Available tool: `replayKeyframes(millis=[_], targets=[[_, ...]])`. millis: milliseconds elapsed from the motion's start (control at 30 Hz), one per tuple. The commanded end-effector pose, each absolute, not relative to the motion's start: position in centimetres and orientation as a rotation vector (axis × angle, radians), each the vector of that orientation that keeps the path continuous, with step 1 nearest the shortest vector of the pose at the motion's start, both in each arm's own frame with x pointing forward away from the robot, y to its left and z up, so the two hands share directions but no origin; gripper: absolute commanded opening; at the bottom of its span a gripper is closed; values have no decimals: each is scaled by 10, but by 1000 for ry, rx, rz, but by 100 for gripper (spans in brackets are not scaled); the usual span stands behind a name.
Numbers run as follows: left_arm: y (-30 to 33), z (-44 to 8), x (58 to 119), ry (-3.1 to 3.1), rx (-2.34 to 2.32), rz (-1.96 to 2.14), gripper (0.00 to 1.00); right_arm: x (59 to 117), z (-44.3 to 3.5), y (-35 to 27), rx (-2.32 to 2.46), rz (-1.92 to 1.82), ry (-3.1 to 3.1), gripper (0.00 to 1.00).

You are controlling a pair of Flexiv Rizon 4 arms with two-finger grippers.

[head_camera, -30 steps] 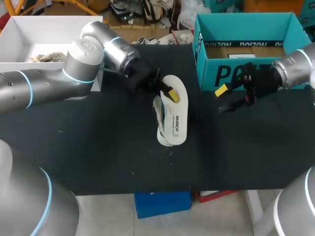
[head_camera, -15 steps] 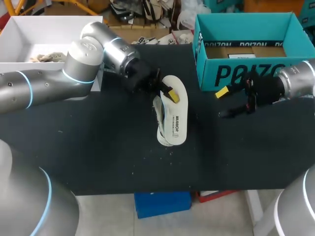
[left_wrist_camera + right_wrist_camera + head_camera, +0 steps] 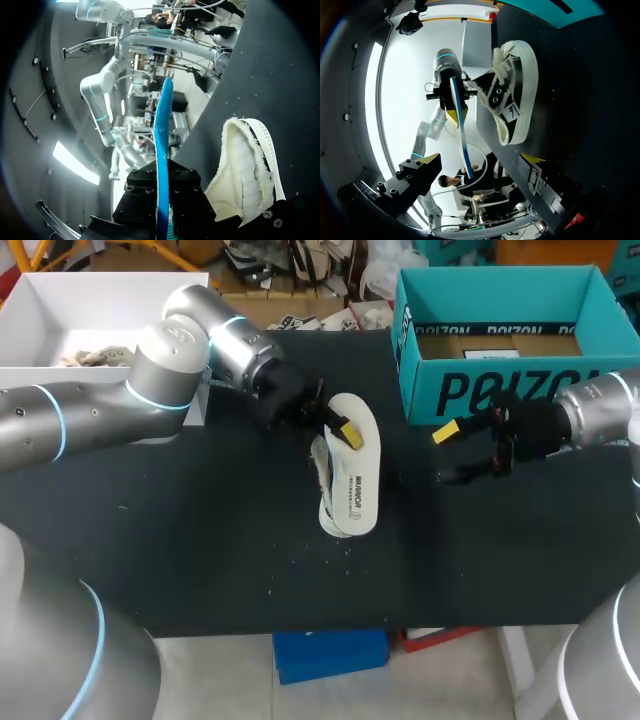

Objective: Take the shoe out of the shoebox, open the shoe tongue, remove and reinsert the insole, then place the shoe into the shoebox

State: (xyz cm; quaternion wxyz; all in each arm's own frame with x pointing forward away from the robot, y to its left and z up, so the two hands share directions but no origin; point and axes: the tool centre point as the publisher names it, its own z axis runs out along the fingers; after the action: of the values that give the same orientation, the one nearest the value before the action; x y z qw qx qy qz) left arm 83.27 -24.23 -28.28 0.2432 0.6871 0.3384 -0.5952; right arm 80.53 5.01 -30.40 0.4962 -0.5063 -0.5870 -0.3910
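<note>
My left gripper (image 3: 338, 426) is shut on the toe end of a white insole (image 3: 356, 472) and holds it flat above the shoe (image 3: 320, 468), which stands on the dark table and is mostly hidden under it. In the left wrist view the insole's blue edge (image 3: 162, 145) runs out from between the fingers, with the fleece-lined shoe (image 3: 245, 175) beside it. The right wrist view shows the black sneaker with a white sole (image 3: 512, 95) and the insole (image 3: 460, 125) above it. My right gripper (image 3: 450, 452) (image 3: 482, 160) stands open and empty, to the right of the shoe.
The teal shoebox (image 3: 480, 390) stands open at the back right, just behind my right gripper. A white box (image 3: 40, 300) with some items sits at the back left, behind my left arm.
My right arm has drifted a little toward the front of the table, its gripper still open. The left arm and the insole have hardly moved.
</note>
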Motion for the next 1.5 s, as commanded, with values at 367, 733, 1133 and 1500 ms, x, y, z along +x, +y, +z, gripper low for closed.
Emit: replayKeyframes(millis=[367, 733, 1133, 1500], targets=[[-243, -284, 833, 927, 1880, -1626, 0, 804, -303, 57, -1354, -992, -1391, 100], [-243, -286, 833, 921, 1880, -1635, 0, 793, -308, 80, -1316, -1109, -1361, 100], [-243, -288, 833, 916, 1875, -1641, 0, 795, -296, 107, -1289, -1182, -1374, 81], [-245, -290, 833, 909, 1875, -1650, 0, 795, -307, 129, -1235, -1233, -1324, 67]])
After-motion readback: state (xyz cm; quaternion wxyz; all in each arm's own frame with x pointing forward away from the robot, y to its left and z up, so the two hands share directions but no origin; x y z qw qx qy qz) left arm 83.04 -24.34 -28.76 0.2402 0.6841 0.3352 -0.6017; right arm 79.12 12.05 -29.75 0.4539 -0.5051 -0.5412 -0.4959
